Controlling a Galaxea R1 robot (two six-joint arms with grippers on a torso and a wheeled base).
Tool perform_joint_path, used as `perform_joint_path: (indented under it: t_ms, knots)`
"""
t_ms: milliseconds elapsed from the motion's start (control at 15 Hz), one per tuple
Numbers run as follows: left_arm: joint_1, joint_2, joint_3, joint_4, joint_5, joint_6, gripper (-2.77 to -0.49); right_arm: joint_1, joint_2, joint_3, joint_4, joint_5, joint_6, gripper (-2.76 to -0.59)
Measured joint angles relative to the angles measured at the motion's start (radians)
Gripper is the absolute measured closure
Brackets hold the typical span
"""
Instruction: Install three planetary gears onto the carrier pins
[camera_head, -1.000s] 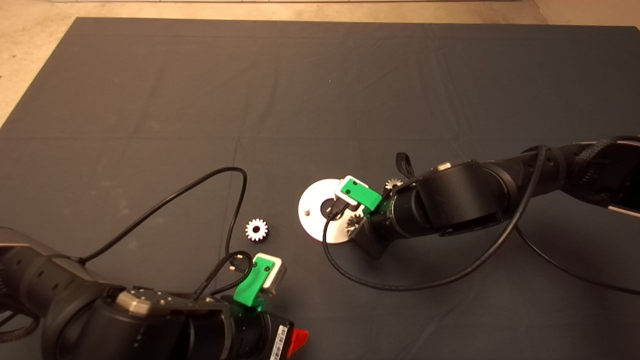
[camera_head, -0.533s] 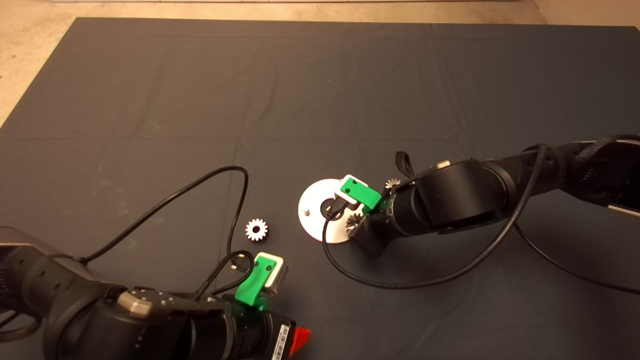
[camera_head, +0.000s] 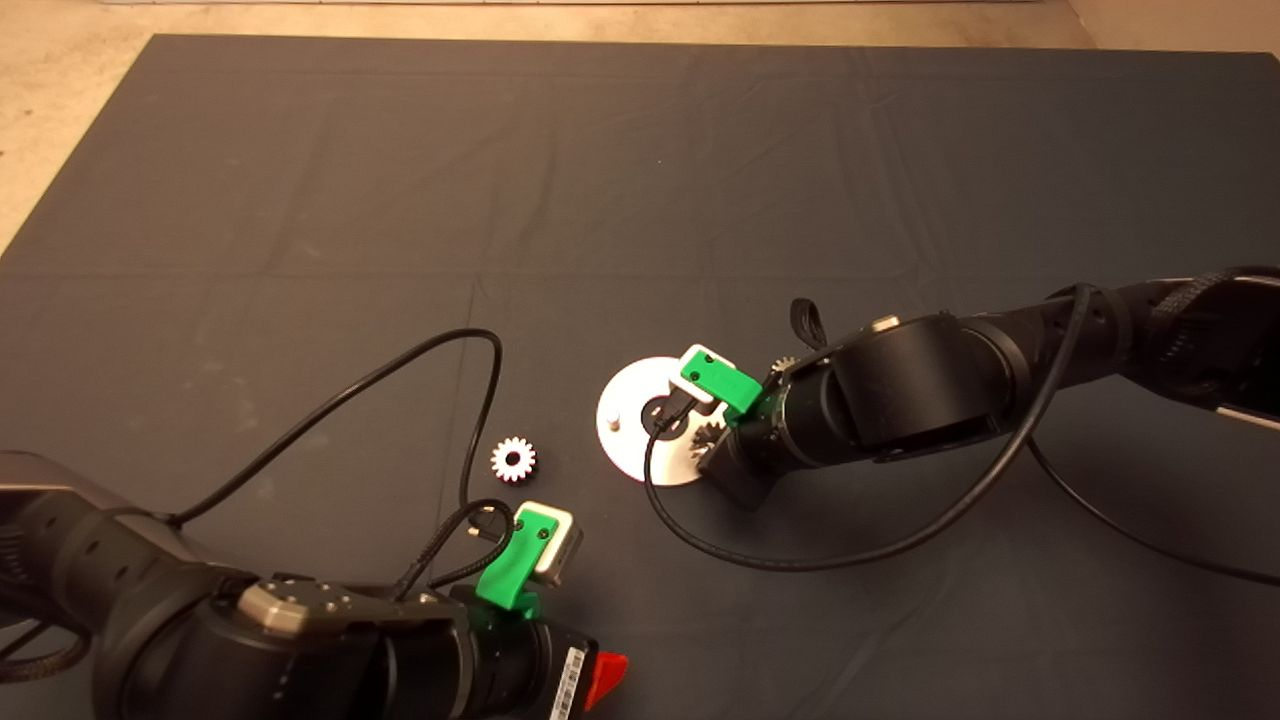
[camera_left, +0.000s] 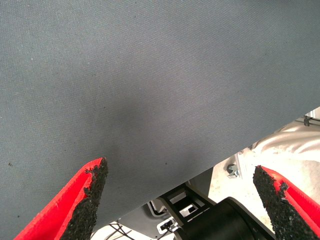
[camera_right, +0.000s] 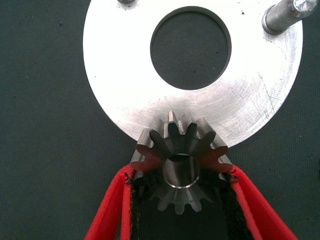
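Right end effector (camera_right: 177, 200): closed on a gear (camera_right: 181, 162), held at the near rim of the disc (camera_right: 125, 85).
Pins: two bare posts (camera_right: 282, 17) stood upright on the disc.
Loose gear (camera_head: 513, 459): lay flat on the mat (camera_head: 300, 200), left of the disc.
Third gear (camera_head: 783, 367): partly hidden behind the right arm.
Left end effector (camera_left: 180, 200): wide open, empty, at the table's near edge.

Robot lab/test bench: dark mat (camera_head: 600, 150) on table, bare concrete floor (camera_head: 60, 100)
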Motion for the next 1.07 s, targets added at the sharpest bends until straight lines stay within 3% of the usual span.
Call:
perform_joint_path:
  t_ms: [1067]
  knots:
    - [0.000,0.000,0.000,0.007,0.000,0.000,-2.07,0.007,0.004,-0.007,-0.001,-0.014,0.000,-0.88]
